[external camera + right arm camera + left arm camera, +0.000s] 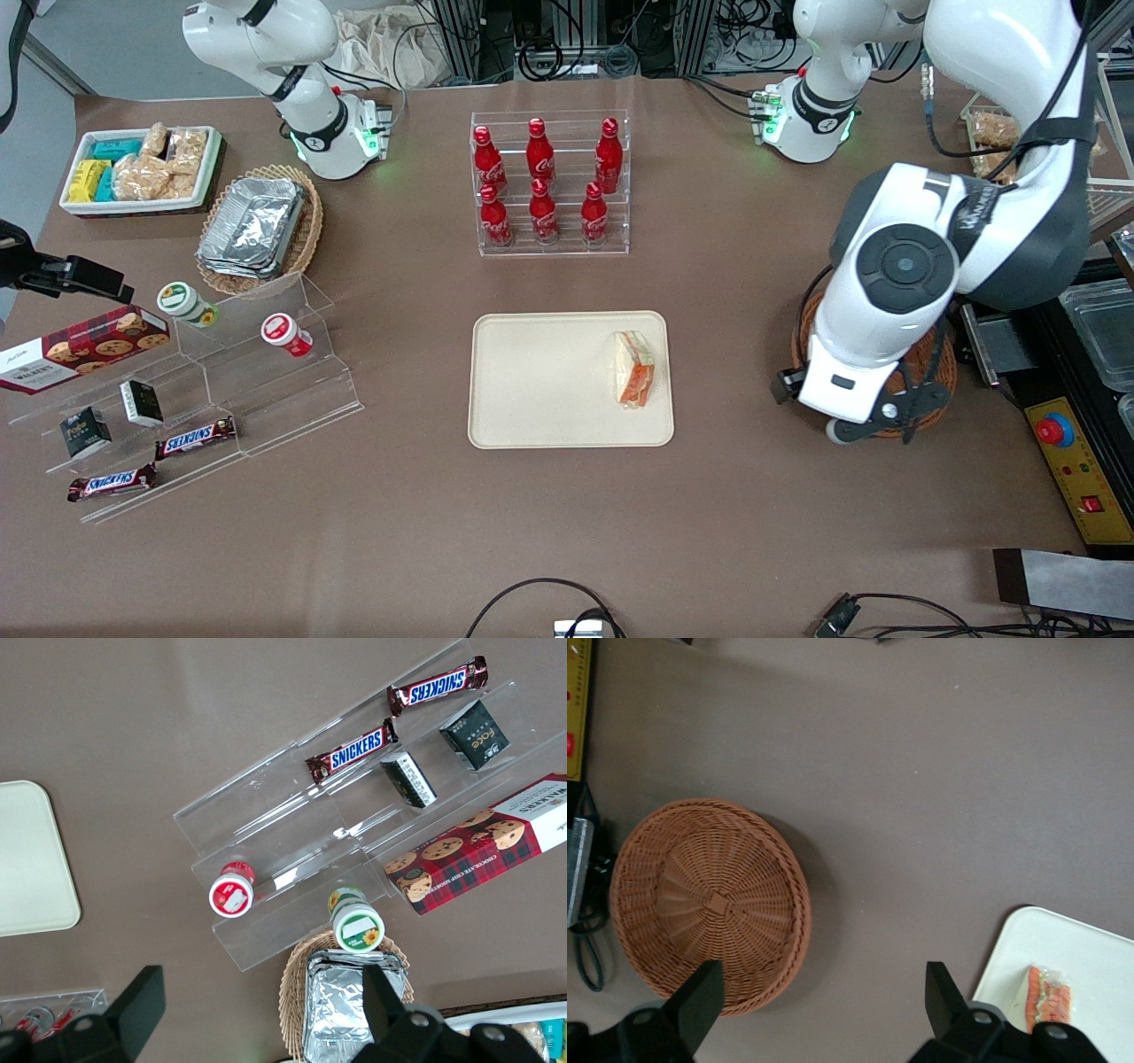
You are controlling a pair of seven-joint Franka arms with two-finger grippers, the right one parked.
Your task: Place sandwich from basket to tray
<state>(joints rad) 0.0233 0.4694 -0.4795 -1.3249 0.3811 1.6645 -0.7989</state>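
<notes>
i am hovering my gripper [819, 1005], jaws open and empty, above the emptied basket [710, 904], the sandwich [634, 368] lying delivered on the tray [532, 390].

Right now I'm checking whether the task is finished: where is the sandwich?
The sandwich lies on the tray, at its end toward the working arm; the basket is empty, the open gripper above it.

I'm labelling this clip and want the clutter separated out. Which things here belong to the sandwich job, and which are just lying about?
Belong to the job:
- sandwich, lying on the tray
- tray
- basket, with nothing in it
- end effector, open, above the basket's edge

Just lying about:
- cola bottles in their rack
- Snickers bars
- cookie box
- foil containers
</notes>
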